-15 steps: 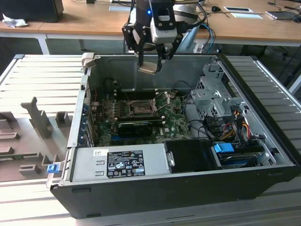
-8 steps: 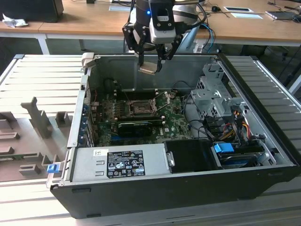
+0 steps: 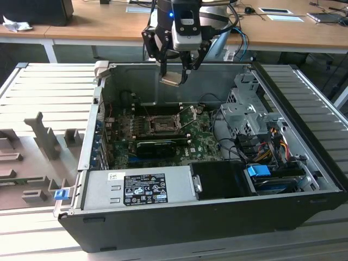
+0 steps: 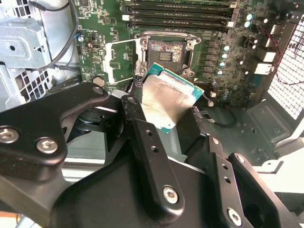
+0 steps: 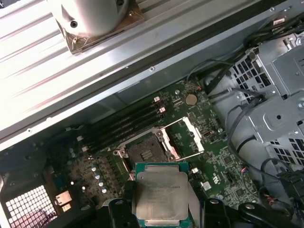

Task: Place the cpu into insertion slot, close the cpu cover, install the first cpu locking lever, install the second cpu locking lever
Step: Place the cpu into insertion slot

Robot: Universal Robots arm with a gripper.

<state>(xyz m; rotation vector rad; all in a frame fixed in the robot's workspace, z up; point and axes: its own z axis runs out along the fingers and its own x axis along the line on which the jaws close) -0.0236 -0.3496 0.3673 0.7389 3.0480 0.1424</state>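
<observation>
One arm comes down from above open computer case (image 3: 217, 81), wrist near vertical, gripper (image 3: 174, 75) pointing down at level of case's top edge, near its far wall. Black fingers (image 4: 142, 137) pinch cpu (image 4: 171, 97) by opposite edges; chip tilted, silver top visible in both wrist views, held in air well above green board (image 3: 202, 142). Insertion slot (image 5: 145, 152) below on board, dark centre bare. Cpu cover (image 5: 194, 134) raised open just beside slot. Long black memory slots (image 5: 128, 126) alongside socket
</observation>
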